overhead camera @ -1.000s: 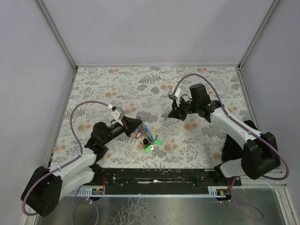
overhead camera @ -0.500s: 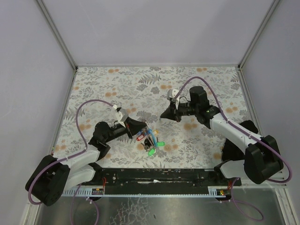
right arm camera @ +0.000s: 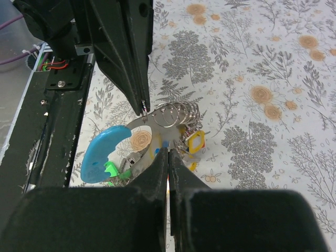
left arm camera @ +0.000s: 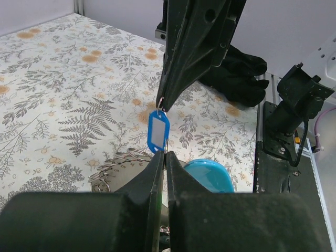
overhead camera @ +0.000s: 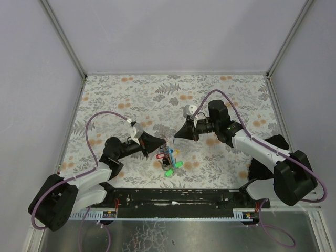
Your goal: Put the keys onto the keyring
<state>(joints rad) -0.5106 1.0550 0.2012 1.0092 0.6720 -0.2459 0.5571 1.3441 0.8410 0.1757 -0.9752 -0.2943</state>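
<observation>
Jaws on both arms are pinched shut. Top view: left gripper [overhead camera: 163, 144] and right gripper [overhead camera: 175, 137] meet just above the keys [overhead camera: 169, 160] hanging from the keyring. Left wrist: its jaws nip the keyring below the blue tag [left arm camera: 157, 131], and the right tips grip the tag's top. Right wrist: the light-blue strap [right arm camera: 102, 152] curves left of the rings.

**Bright plastic on a flowered counter**

The counter [overhead camera: 131, 94] is pale, printed with grey ferns and orange blossoms. Both pairs of jaws are black. Between them, the keyring [right arm camera: 173, 113] has silvery rings and a light-blue strap, and apart from it is a royal-blue tag [left arm camera: 157, 131] with a whitish window. The keys [overhead camera: 169, 168] below the jaws have green, red and yellow caps. The cables [overhead camera: 105, 114] behind the jaws are purple.
</observation>
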